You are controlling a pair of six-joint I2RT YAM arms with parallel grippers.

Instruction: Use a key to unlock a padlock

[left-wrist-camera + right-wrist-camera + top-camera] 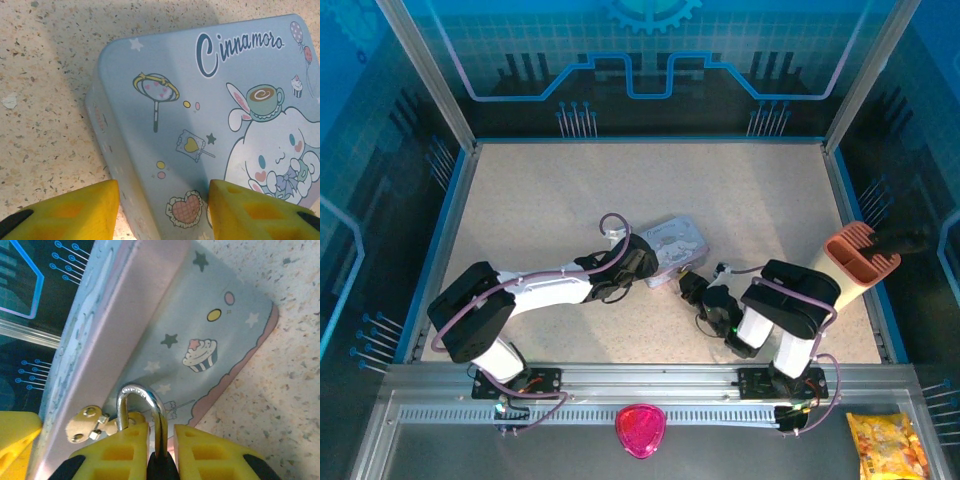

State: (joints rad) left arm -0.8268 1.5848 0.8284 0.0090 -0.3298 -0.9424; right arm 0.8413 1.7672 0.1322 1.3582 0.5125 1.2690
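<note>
Padlock (159, 430) through tin (200, 330) hasp (90, 422) (apparently)

Glossy metal shackle of the padlock (160, 430); smooth printed tin (200, 130); matt speckled table (45, 125).

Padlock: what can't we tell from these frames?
- Right wrist view: padlock body and keyhole are cut off by the bottom edge and pinched between the right gripper fingers.
- Whether the shackle is latched: its ends are hidden behind those fingers.
- Whether the key is inserted: cannot tell.
- Top view: padlock too small, covered by the right gripper beside the tin box.
</note>
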